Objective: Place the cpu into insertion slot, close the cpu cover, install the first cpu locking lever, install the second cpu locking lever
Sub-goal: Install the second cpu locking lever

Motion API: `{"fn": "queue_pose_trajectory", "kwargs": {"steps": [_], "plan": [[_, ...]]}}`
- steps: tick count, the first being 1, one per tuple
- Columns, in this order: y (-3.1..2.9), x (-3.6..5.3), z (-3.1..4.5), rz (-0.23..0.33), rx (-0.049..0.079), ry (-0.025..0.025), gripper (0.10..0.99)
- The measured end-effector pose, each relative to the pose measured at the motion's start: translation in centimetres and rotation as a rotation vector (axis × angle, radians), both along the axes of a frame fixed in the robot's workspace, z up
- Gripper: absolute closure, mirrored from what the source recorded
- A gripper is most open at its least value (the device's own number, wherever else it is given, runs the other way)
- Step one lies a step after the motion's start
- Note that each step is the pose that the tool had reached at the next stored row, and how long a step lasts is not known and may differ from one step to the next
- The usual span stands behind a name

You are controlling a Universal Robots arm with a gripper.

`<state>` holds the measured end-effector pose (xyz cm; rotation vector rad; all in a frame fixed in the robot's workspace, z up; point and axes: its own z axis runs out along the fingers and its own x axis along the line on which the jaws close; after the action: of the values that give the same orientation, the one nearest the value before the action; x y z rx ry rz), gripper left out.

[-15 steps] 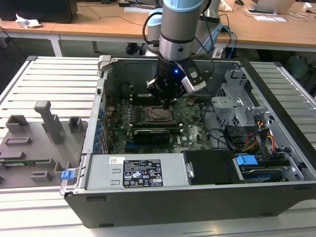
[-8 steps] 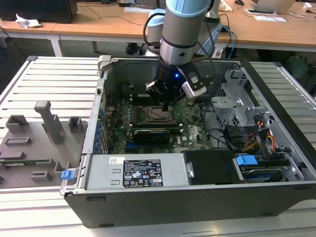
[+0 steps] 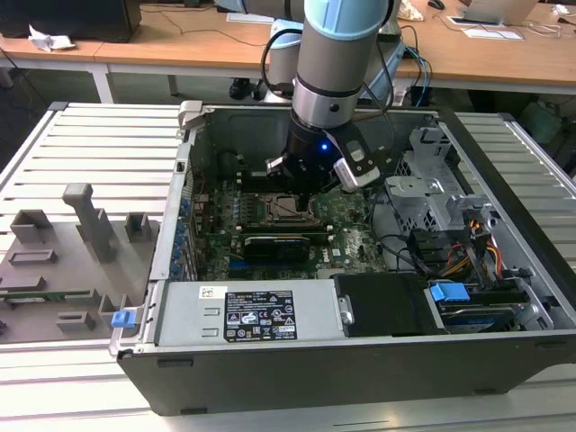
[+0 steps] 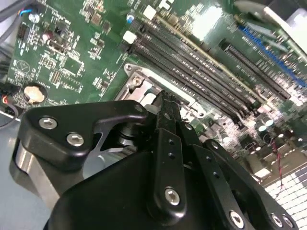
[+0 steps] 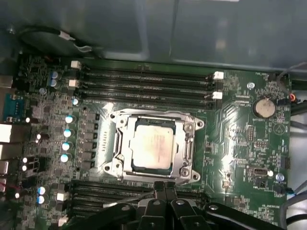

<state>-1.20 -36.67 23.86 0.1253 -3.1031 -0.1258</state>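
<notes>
Chip (image 5: 152,147) seated in socket (image 5: 118,143), cover (image 5: 188,125) down; levers' state unclear; gripper (image 5: 164,188) above, jaws together, empty.

The silver-grey cpu (image 5: 152,147) lies flat in the insertion slot (image 5: 125,165) on the green board; the silvery cpu cover (image 5: 188,143) frames it, lying flat around its edges

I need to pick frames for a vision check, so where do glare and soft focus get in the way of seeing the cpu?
In the first wrist view the cpu reflects light and looks washed out, with bright glints on the cpu cover. In the second wrist view the gripper is dark and close, and glare whitens patches of the board beside the memory slots. In the exterior view the arm shades the insertion slot.
</notes>
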Motion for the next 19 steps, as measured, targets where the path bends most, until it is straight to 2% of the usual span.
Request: {"fn": "queue_pose_trajectory", "kwargs": {"steps": [2,6,10,14,19], "plan": [[-0.36,-0.2,-0.02,0.0,0.0,0.0,0.98],[-0.45,-2.1,-0.03,0.0,0.002,0.0,0.98],[-0.45,-3.18,-0.35,0.0,0.002,0.0,0.98],[-0.45,-3.32,-1.17,0.0,0.002,0.0,0.98],[-0.83,-3.46,-1.25,0.0,0.027,0.0,0.98]]}}
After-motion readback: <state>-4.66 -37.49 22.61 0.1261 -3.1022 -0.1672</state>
